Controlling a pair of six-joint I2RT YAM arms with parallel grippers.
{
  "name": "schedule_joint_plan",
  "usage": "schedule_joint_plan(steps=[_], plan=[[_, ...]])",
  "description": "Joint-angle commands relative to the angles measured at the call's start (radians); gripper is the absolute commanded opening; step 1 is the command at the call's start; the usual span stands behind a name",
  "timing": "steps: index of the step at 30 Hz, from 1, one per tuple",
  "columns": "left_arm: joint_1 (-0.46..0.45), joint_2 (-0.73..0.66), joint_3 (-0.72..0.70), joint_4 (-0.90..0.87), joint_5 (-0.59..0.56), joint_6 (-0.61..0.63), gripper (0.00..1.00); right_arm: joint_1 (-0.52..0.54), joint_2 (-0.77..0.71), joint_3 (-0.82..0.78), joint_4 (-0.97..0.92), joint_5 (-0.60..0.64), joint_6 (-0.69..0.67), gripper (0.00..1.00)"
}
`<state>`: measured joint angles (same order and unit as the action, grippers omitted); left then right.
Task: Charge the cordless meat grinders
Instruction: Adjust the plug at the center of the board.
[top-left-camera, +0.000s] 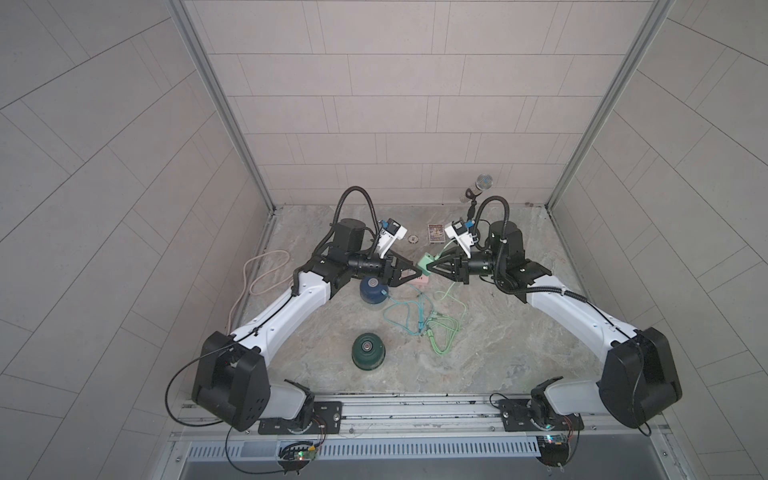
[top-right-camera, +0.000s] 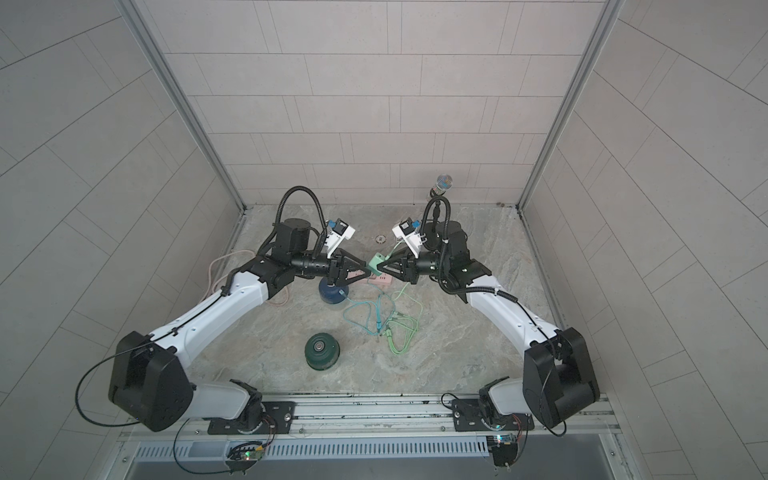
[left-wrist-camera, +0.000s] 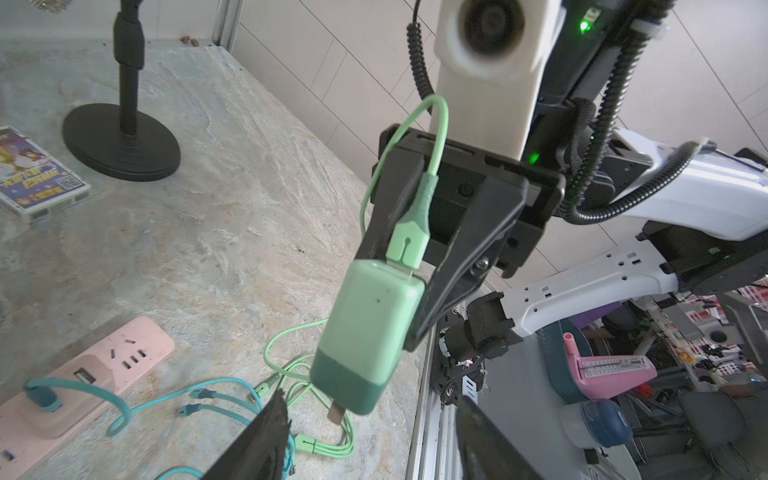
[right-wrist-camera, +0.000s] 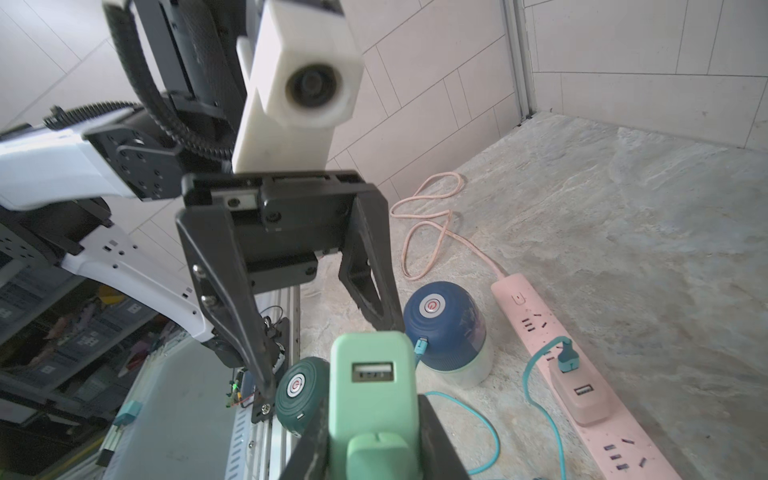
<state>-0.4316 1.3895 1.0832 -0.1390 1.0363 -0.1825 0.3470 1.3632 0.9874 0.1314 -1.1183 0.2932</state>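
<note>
Your right gripper clamps the green plug adapter; your left gripper gapes just beside it.
Two grinders: the blue meat grinder, teal cable plugged in, sits under the left gripper; the green meat grinder stands alone. One pink power strip carries one pink adapter.

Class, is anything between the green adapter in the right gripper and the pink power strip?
The left gripper, jaws open, hangs over the pink power strip, beside the green adapter; nothing else shows.
</note>
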Motion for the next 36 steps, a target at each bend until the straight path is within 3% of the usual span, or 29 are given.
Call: schedule_joint_plan(steps=[1, 13, 20, 27, 36], plan=[[0.0, -0.029, -0.015, 0.055, 0.039, 0.015, 0.63, 0.004, -0.026, -0.001, 0.149, -0.04, 0.115, 0.12], [0.009, -0.015, 0.016, 0.117, 0.066, -0.023, 0.63, 0.017, -0.012, 0.011, 0.099, -0.086, 0.109, 0.12], [0.002, -0.013, 0.013, 0.099, 0.101, -0.027, 0.51, 0.02, -0.003, 0.028, 0.1, -0.089, 0.119, 0.12], [-0.002, -0.008, 0.029, 0.117, 0.125, -0.055, 0.5, 0.034, 0.013, 0.029, 0.076, -0.101, 0.111, 0.13], [-0.004, 0.005, 0.029, 0.109, 0.152, -0.078, 0.32, 0.04, 0.013, 0.032, 0.067, -0.107, 0.115, 0.2]])
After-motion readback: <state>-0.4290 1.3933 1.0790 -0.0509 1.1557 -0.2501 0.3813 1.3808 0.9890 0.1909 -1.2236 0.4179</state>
